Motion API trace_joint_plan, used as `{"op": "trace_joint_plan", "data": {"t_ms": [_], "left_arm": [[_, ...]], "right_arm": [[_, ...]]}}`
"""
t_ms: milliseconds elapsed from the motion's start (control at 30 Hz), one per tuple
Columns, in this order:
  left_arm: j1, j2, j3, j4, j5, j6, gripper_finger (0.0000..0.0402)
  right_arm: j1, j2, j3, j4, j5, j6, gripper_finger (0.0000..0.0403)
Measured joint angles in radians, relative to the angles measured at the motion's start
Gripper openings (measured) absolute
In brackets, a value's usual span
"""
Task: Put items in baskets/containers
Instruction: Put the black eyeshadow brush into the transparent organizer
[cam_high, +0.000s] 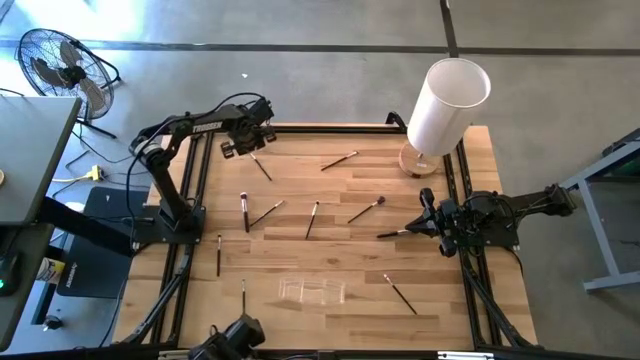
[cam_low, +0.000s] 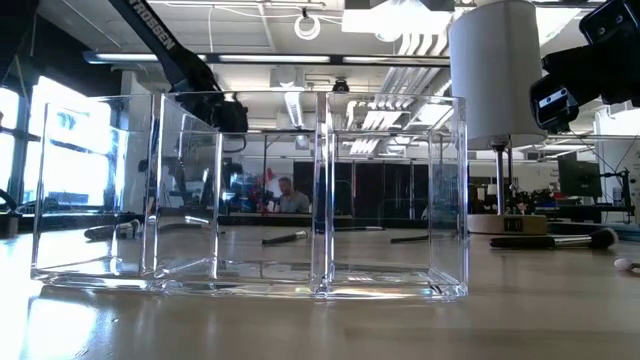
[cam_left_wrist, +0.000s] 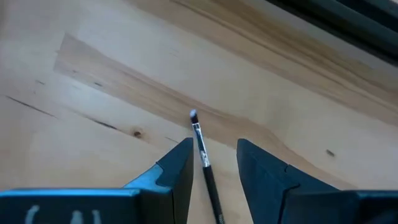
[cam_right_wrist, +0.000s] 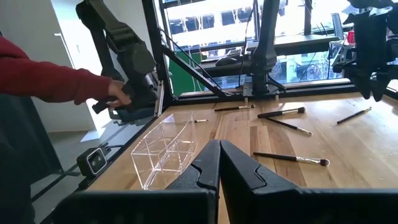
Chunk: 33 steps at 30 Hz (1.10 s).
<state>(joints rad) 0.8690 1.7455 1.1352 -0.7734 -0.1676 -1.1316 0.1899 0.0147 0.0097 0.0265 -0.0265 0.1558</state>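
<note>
The left gripper hangs over the table near its far left corner, fingers parted to either side of a thin dark brush, most likely so they can close across the handle; in the left wrist view there is a gap on both sides, so nothing is gripped yet. That brush lies flat on the wood, its long axis running diagonally from the far left corner toward the middle of the table, and its small pale tip points out ahead of the fingers. The other brushes lie scattered flat over the middle of the table at differing angles, several slanting toward the far right corner. The clear holder stands empty near the near edge, about midway along it, its long side parallel to that edge and its open top up, ready to take brushes dropped in from above. The right gripper waits by the right edge with its fingers closed on nothing, a dark brush lying just in front of it. A person's hand shows beyond the table.
</note>
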Motion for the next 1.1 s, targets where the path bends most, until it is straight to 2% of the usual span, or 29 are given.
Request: {"op": "trace_joint_plan", "data": {"t_ms": [233,600,1100], "left_arm": [[0.003,0.026,0.000,0.008,-0.047,-0.048,0.0122],[0.002,0.103,0.003,0.028,-0.038,-0.112,0.0122],[0.009,0.109,0.001,0.045,-0.078,-0.134,0.0122]], "right_arm": [[0.000,0.000,0.000,0.000,0.000,0.000,0.0005],[0.000,0.000,0.000,0.000,0.000,0.000,0.0005],[0.000,0.000,0.000,0.000,0.000,0.000,0.0005]]}}
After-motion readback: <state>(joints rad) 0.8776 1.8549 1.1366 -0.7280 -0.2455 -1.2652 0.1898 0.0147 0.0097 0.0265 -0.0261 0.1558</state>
